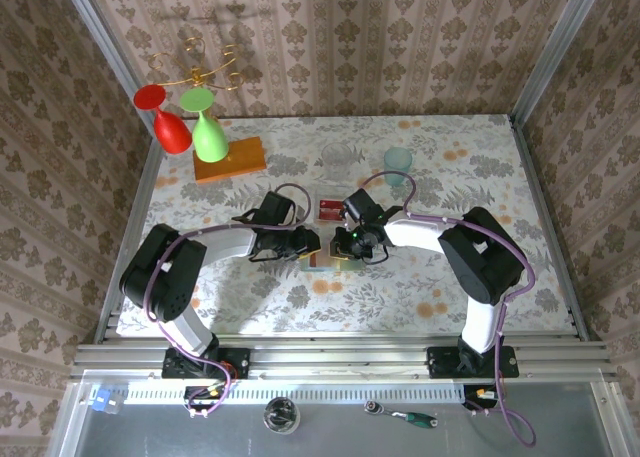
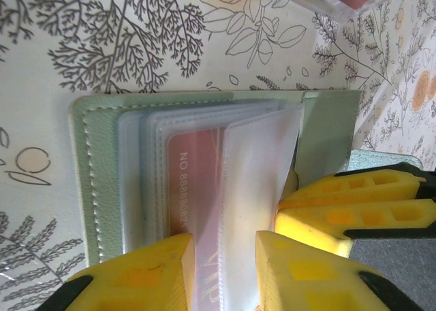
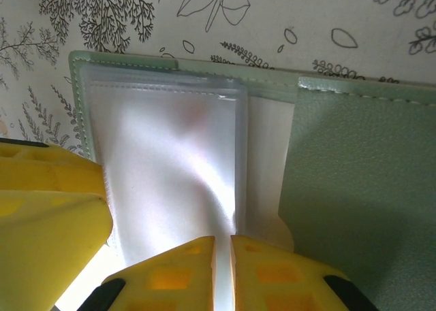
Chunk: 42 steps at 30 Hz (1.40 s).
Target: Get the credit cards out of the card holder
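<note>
Look at your top view: back wall (image 1: 330,47) papered in brown-pink damask stripes. Left wall (image 1: 50,127) and right wall (image 1: 600,127) carry same paper. Grey metal post (image 1: 100,37) runs up left back corner, second post (image 1: 560,37) up right one. Table (image 1: 437,317) covered in pale floral print, grey leaves, orange blooms. Aluminium rails (image 1: 340,357) cross near edge, grey surface (image 1: 560,432) below them. Light bright and even; faint branching shadow (image 1: 215,22) sits high on back wall. Your wrist views show same print close up: line-drawn branches and leaves on white.
</note>
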### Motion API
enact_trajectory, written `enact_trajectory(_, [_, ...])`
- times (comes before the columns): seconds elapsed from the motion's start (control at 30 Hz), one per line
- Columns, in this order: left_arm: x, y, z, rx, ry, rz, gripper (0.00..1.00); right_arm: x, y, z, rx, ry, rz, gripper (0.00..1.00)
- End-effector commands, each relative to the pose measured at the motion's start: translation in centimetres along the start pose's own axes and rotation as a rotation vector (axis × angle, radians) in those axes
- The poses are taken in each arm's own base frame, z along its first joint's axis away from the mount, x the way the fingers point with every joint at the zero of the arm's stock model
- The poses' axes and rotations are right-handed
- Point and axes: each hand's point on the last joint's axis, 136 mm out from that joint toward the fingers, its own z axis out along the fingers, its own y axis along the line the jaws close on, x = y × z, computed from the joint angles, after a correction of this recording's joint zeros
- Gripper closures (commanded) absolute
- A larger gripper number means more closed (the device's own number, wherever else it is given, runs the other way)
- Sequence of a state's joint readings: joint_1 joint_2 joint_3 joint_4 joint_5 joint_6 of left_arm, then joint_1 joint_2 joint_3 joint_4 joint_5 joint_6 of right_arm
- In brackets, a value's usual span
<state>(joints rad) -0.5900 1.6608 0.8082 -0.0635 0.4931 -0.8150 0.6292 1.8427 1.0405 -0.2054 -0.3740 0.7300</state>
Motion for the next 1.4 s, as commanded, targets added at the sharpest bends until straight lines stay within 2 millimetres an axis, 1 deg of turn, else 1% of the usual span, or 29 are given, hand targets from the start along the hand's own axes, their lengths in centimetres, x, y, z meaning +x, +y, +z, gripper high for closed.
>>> enact_trajectory(0.0, [-0.4, -1.5, -0.2, 0.032, -0.008, 0.008, 0.71, -0.1, -0.3, -0.2, 0.013, -0.013, 0.003, 0.84])
enact_trajectory(0.2, [-0.5, -2.3, 0.0, 0.067, -0.007, 0.012, 0.77, 0.0, -0.3, -0.1, 0.01, -0.012, 0.002, 0.84])
enact_trajectory(0.43, [-0.5, -2.7, -0.2, 0.075, -0.009, 0.013, 0.78, -0.1, -0.2, -0.4, 0.006, -0.016, 0.001, 0.83])
enact_trajectory(0.5, [-0.6, -2.9, -0.3, 0.08, -0.014, 0.015, 0.78, -0.3, 0.1, -0.9, 0.001, -0.034, -0.007, 0.8])
enact_trajectory(0.63, [-0.7, -3.4, -0.5, 0.093, -0.014, 0.02, 0.78, -0.9, 0.4, -2.1, 0.0, -0.08, -0.025, 0.77])
enact_trajectory(0.83, [-0.7, -4.1, -0.3, 0.1, -0.01, 0.025, 0.78, -1.5, 0.0, -3.7, 0.009, -0.132, -0.019, 0.77])
enact_trajectory(0.93, [-0.6, -4.6, 0.0, 0.104, -0.003, 0.029, 0.75, -1.7, -0.3, -4.5, 0.007, -0.152, -0.018, 0.76])
enact_trajectory(1.2, [-0.4, -6.3, 1.1, 0.097, 0.011, 0.055, 0.72, -1.8, -1.2, -5.9, 0.013, -0.181, -0.033, 0.76])
enact_trajectory(1.37, [-0.4, -7.4, 2.0, 0.081, 0.025, 0.073, 0.71, -1.8, -1.7, -7.2, 0.011, -0.209, -0.054, 0.75])
